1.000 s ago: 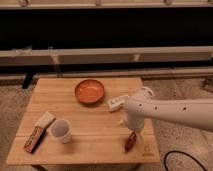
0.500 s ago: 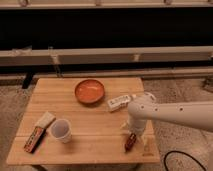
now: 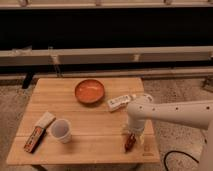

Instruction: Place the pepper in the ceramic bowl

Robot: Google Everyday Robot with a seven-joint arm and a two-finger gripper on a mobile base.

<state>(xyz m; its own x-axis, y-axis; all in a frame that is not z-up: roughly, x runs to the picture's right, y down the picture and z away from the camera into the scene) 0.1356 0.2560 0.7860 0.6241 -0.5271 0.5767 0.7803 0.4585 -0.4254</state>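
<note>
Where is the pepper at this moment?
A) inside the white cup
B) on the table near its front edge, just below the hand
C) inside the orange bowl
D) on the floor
B: the pepper lies on the table by its front edge, right under the hand, apart from the bowl and the cup.

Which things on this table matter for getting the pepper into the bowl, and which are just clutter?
For the job: pepper, front right; orange bowl, at the back; gripper, just above the pepper.
Lying about: white tube, paper cup, orange-and-black bar, flat white piece beside it.
</note>
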